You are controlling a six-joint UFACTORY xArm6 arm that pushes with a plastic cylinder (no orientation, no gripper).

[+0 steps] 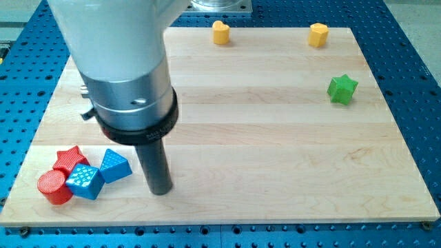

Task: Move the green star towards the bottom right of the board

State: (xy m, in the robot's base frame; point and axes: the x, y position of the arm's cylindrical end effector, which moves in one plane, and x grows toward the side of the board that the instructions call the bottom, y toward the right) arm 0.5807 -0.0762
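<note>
The green star [342, 89] lies near the view's right edge of the wooden board [275, 138], in its upper part. My tip [160, 191] touches the board low on the view's left, far from the star. The tip stands just right of a cluster of blocks: a blue triangular block [114, 165], a blue cube [85, 181], a red star [70, 159] and a red cylinder [53, 187]. It is close to the blue triangular block but apart from it.
A yellow heart-shaped block [220, 32] and a yellow hexagonal block [318, 34] sit along the view's top edge of the board. The arm's wide grey body [124, 62] covers the upper left of the board. Blue perforated table [413, 69] surrounds the board.
</note>
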